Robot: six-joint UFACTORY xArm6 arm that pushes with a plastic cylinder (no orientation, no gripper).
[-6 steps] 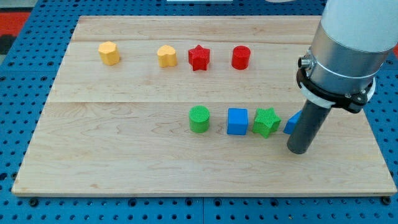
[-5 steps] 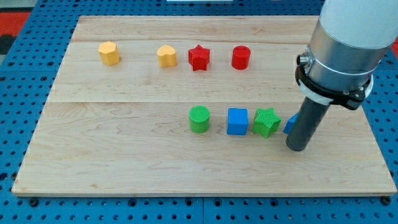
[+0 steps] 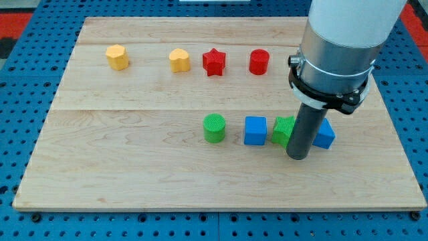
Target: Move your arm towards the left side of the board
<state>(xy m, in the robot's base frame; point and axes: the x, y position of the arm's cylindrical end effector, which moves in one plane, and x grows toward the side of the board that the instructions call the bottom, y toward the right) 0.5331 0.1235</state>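
Note:
My tip [image 3: 297, 156] rests on the wooden board [image 3: 134, 167] at the view's lower right, just below the gap between the green star [image 3: 283, 129] and a blue block [image 3: 325, 134], whose shape the rod partly hides. The rod covers the right part of the green star. Left of them in the same row stand a blue cube [image 3: 255, 130] and a green cylinder [image 3: 214, 127].
Along the view's top row stand a yellow hexagon-like block [image 3: 117, 57], a yellow heart-like block [image 3: 179, 60], a red star [image 3: 214, 61] and a red cylinder [image 3: 259, 61]. The board lies on a blue pegboard [image 3: 20, 100].
My tip has slid towards the view's left, from in front of the blue block to in front of the green star. No block has visibly moved.

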